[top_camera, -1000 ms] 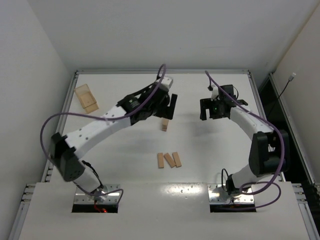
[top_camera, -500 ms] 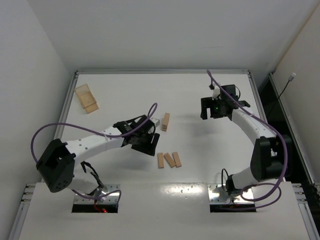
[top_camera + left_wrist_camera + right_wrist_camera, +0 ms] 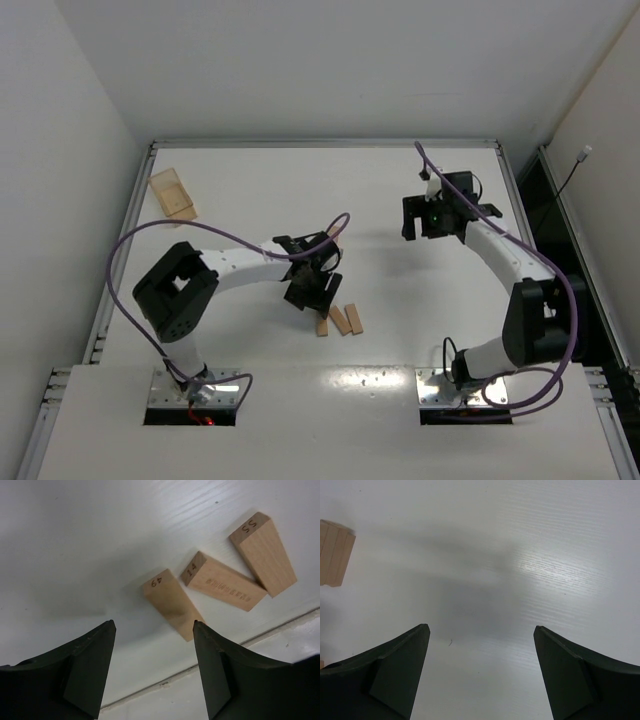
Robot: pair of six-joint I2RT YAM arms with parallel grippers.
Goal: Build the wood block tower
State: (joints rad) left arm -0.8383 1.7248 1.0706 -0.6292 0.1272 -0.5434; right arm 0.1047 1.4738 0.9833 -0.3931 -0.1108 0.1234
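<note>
Left wrist view: our left gripper hangs, jaws apart and empty, just short of the nearest block, one of three lying loose on the surface. We should centre on its long sides and descend squarely before closing. Our right gripper gapes wide, empty, near the one tower, which stands farther back.

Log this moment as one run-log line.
left gripper: open, empty, over three loose wood blocks | right gripper: open, empty, apart from tower | tower: short stack
</note>
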